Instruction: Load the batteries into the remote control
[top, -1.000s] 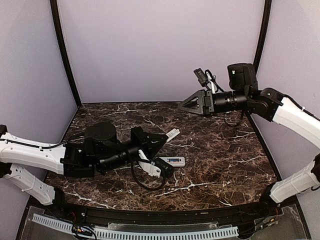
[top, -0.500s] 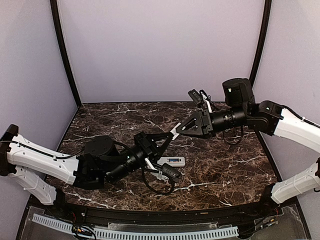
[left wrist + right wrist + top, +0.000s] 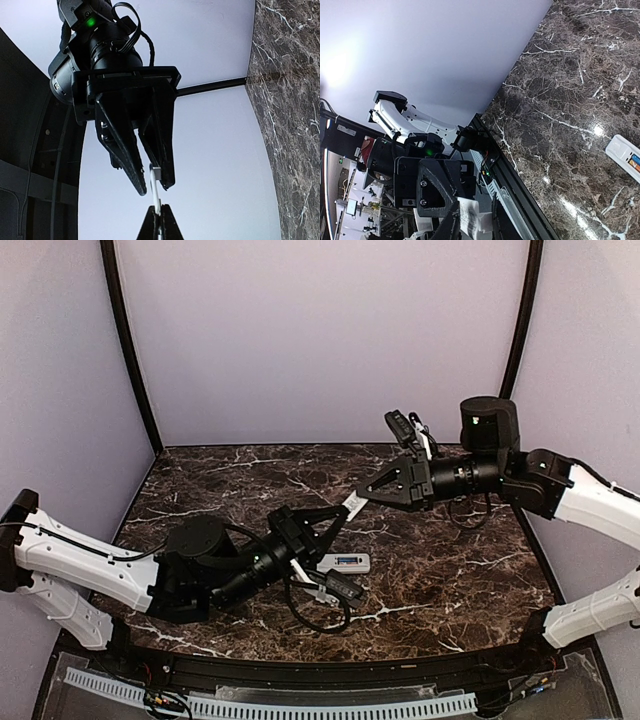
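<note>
- The left arm (image 3: 90, 560) comes in from the lower left of the overhead view, close along the near rim. Bare marble bench (image 3: 190, 480) lies open between it and the back wall.
- The left gripper (image 3: 337, 513) sits just left of centre, clamped tight on the lower end of a white flat piece (image 3: 351, 504). The piece is held off the bench and tilts up to the right.
- The remote control (image 3: 341, 562) lies flat on the bench just below the two grippers in the frame, with a blue and red patch on its top face. Neither gripper touches it.
- The right gripper (image 3: 363, 496) meets the piece's upper end at centre, its jaws narrowed on either side. The left wrist view shows a sliver of gap beside one finger, so I cannot tell whether it pinches the piece.
- Right of centre the bench lies open to its right edge and down to the near rim.
- A second ago the right gripper hung higher, toward the back wall (image 3: 320, 340), jaws wide and well apart from the piece. The left gripper lay lower and further left. The remote control has not shifted.
</note>
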Controlling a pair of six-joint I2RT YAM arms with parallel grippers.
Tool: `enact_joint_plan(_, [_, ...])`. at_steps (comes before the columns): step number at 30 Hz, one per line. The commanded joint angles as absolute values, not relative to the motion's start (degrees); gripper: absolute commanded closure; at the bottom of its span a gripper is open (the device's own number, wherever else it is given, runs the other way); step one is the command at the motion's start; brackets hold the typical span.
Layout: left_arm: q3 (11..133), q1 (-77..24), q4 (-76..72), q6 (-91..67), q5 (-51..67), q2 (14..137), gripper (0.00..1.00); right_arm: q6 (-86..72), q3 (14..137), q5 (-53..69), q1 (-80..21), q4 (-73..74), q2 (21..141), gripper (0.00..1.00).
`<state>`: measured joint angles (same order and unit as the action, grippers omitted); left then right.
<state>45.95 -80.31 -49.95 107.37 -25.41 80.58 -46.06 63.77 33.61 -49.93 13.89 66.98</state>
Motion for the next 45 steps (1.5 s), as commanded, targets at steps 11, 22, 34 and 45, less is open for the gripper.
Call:
enact_joint_plan(11, [47.94, -80.95, -50.17, 105.05, -25.81, 82.35, 1.0, -47.92, 61.54, 34.58, -50.98, 9.04, 65.92, 1.0])
enact_joint_plan(22, [49.34, -79.3, -50.83, 101.03, -26.42, 84.11, 0.68, -48.19, 60.43, 31.72, -49.04, 9.84, 63.65, 1.0])
enact_joint_plan(34, [51.78, -77.35, -36.78, 77.09, -28.6, 83.42, 0.33, -49.02, 57.51, 20.65, -46.1, 10.05, 60.67, 1.0])
enact_joint_plan(45, [63.38, -56.01, 15.65, 28.25, 10.34, 85.2, 0.17, -43.92, 48.61, 11.43, -38.56, -3.12, 64.34, 1.0])
